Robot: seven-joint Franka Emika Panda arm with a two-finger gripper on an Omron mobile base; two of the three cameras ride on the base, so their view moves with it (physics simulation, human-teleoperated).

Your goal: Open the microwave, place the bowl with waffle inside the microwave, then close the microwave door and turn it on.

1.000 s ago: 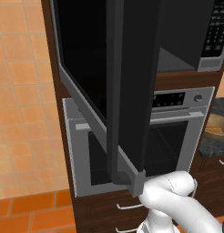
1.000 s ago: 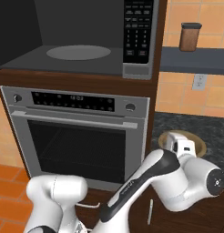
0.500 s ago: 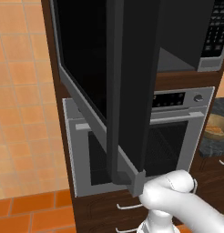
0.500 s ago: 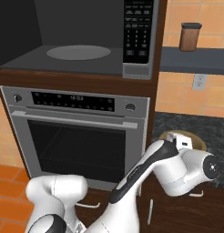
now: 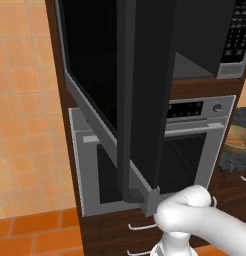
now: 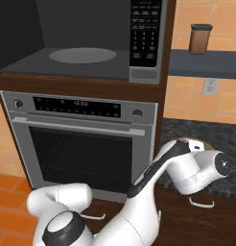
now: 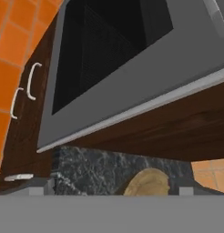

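Nearest in the hand view, at the bottom middle of the frame, the bowl (image 7: 148, 183) shows as a tan-brown, matte, speckled rounded shape resting on the dark marbled table (image 7: 91, 173). The pincer (image 7: 113, 187) stands wide open with nothing held; its light grey tips rise at the bottom edge, one on either side of the bowl. Whether they touch the bowl cannot be told.

In the left base view the bowl (image 5: 238, 140) sits at the right edge of the frame on the table (image 5: 230, 160), a strip of golden-orange inside it that may be the waffle (image 5: 235, 142). In the right base view the arm's white wrist covers most of the bowl (image 6: 199, 142), whose brown rim peeks out at centre right.

Farther back, the steel oven (image 6: 81, 144) with its dark glass fills the lower middle. Above it the microwave (image 6: 91, 53) stands open, its grey cavity and round turntable plate (image 6: 82, 55) exposed, the black keypad (image 6: 147, 31) on its right. The microwave door (image 5: 125, 85), a large black panel with a grey lower rim, swings out toward the camera in the left base view. On a shelf at the upper right of the right base view stands a brown canister (image 6: 200, 38).
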